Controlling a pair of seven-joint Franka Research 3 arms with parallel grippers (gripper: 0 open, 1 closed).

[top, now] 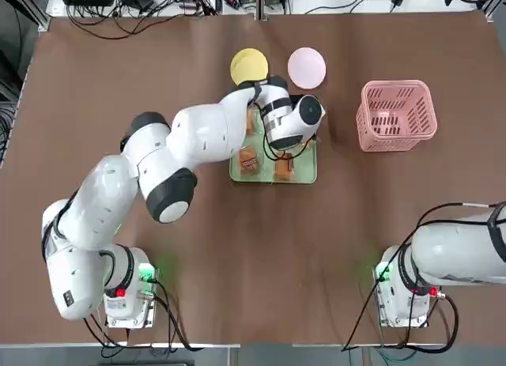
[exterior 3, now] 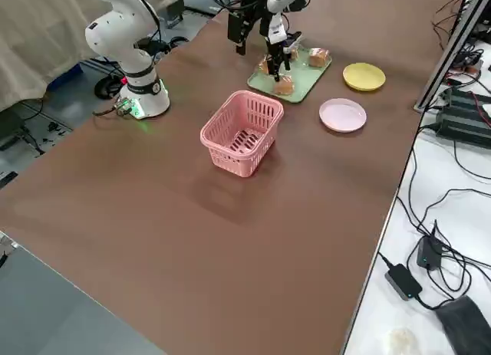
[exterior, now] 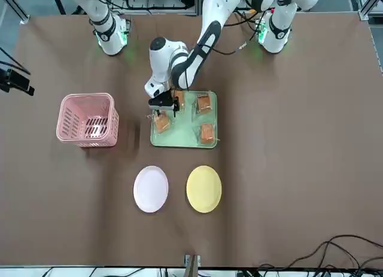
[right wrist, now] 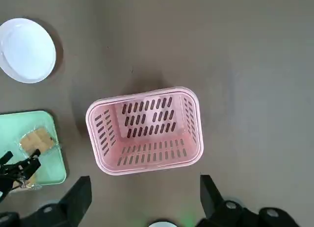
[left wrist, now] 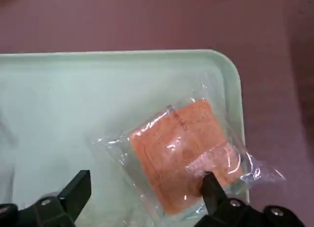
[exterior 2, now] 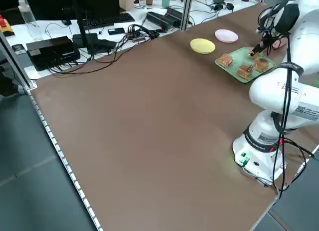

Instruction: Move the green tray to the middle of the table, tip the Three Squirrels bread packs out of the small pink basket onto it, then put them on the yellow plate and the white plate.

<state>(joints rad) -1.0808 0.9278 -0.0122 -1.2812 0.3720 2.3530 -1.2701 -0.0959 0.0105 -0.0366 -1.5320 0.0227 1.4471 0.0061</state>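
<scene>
Top view: pale green tray (top: 234, 171), upper centre, flat, bread packs (top: 248, 160) on it; pink basket (top: 397, 116) upright, upper right; yellow plate (top: 249, 66), pinkish-white plate (top: 307, 68) above tray.

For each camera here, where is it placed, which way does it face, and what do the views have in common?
Top: overhead, robot's way; both arms.
Front: across the table, facing the robot; both arms.
Left side: raised, looking diagonally down; left arm over the tray.
Right side: raised, diagonally down; both arms, pink basket.
Left wrist: over the green tray and a bread pack; left gripper's fingers.
Right wrist: above the basket; right gripper's fingers, left gripper farther off.
Top and front share both plates.
</scene>
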